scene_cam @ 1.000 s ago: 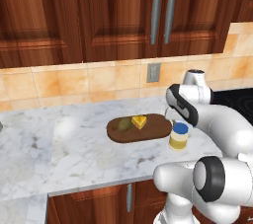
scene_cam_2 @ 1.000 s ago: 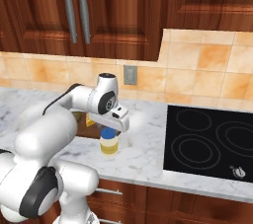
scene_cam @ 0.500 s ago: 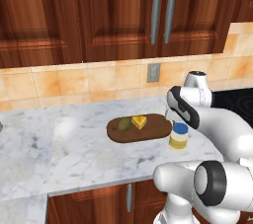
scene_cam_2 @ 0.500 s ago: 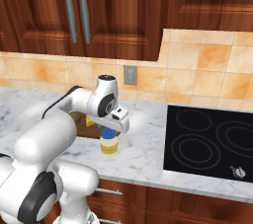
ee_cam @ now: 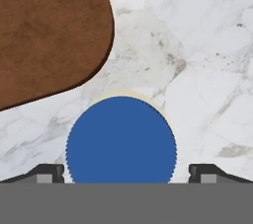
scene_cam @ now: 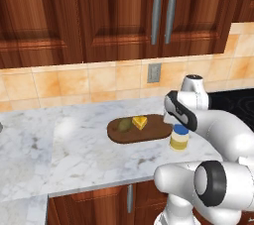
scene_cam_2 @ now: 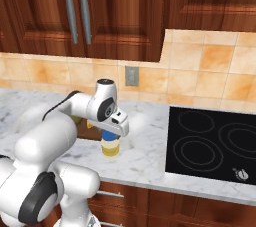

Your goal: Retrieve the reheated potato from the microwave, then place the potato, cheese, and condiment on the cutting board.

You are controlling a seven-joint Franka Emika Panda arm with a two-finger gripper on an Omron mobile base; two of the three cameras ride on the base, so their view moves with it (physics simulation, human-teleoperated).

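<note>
Hand [ee_cam: 126,171] spread wide above condiment [scene_cam: 179,138], fingertips either side of blue cap, nothing gripped. Condiment upright on surface [scene_cam: 74,154] just beside cutting board [scene_cam: 154,132]; potato [scene_cam: 125,125], cheese [scene_cam: 140,122] already on board. Risk: off-centre descent clips cap, bottle topples.

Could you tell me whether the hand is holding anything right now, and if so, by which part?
Nothing is held: the hand is open above the condiment, a fingertip on either side of its cap, not gripping it.
</note>
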